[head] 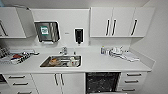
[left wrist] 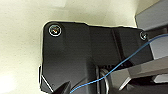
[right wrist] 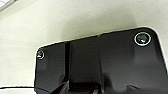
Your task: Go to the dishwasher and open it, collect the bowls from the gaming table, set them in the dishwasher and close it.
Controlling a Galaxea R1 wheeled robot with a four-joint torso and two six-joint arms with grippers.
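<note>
Dishwasher [head: 102, 82]: set under the counter [head: 105, 65], right of the sink [head: 61, 61]; dark racked interior exposed, so opening is judged done. Bowls: judged still to be collected, loaded, and the door closed. Drawers [head: 132, 81] flank it at right, cabinet doors [head: 58, 82] at left. Pincer state: cannot be told.

White counter [head: 100, 63] with a steel sink [head: 61, 61] and tap [head: 64, 50]; white wall cupboards [head: 120, 22] above; a towel dispenser [head: 47, 31] and dark soap dispenser [head: 79, 35] on the wall; drawers [head: 133, 81] below; pale speckled floor [right wrist: 75, 20].
</note>
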